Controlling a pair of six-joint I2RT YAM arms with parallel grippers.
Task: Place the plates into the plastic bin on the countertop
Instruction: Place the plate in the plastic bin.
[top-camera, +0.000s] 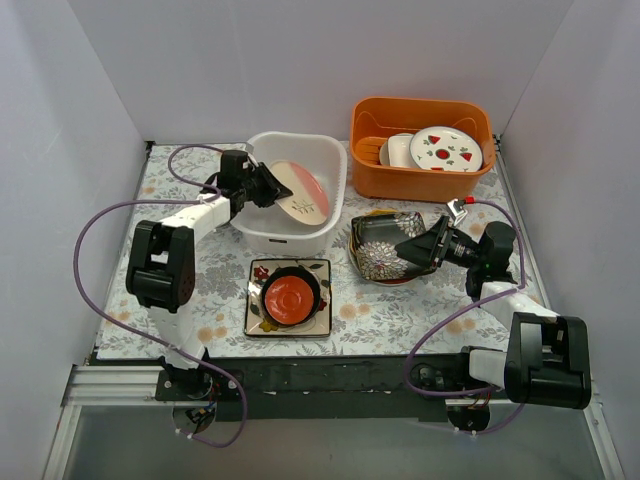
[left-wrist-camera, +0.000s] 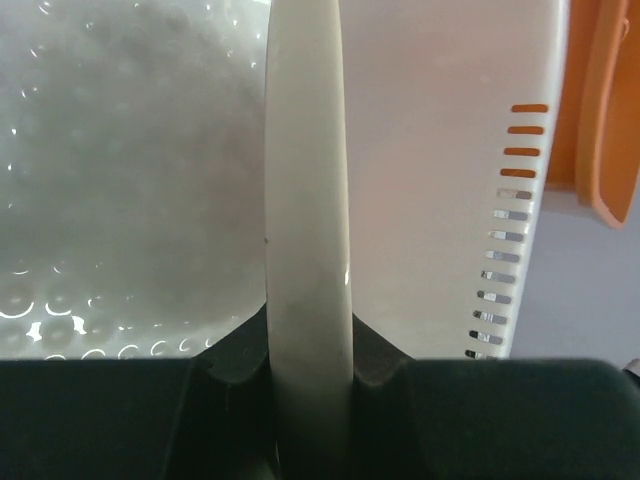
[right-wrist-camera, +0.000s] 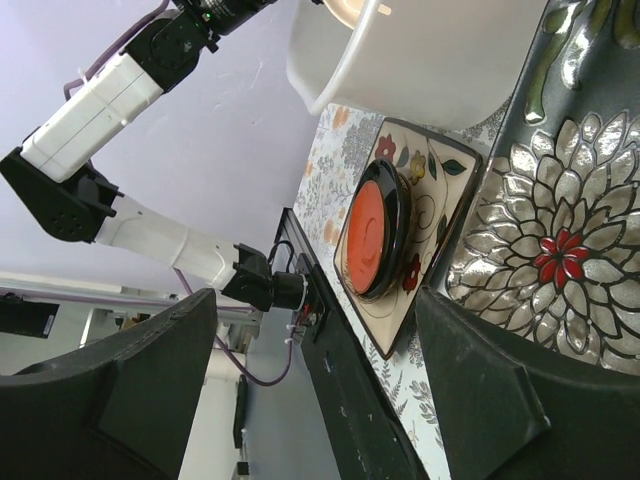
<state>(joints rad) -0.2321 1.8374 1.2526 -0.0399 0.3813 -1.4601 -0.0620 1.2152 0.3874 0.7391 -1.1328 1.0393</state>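
My left gripper (top-camera: 268, 186) is shut on the rim of a pale round plate with a reddish edge (top-camera: 302, 191) and holds it tilted on edge inside the white plastic bin (top-camera: 262, 237). In the left wrist view the plate's rim (left-wrist-camera: 306, 230) stands upright between my fingers, with the bin's wall (left-wrist-camera: 450, 150) behind it. My right gripper (top-camera: 402, 248) is open and empty over the black square plate with white flowers (top-camera: 378, 257), which also shows in the right wrist view (right-wrist-camera: 545, 235). A small red plate (top-camera: 288, 296) lies in a dark round plate on a white square flowered plate (top-camera: 320, 325).
An orange tub (top-camera: 420, 178) stands at the back right and holds a white round plate with red fruit marks (top-camera: 446, 148). A yellowish rim (top-camera: 380, 213) shows under the black plate. The countertop's black front edge (top-camera: 340, 375) is near. Grey walls enclose the sides.
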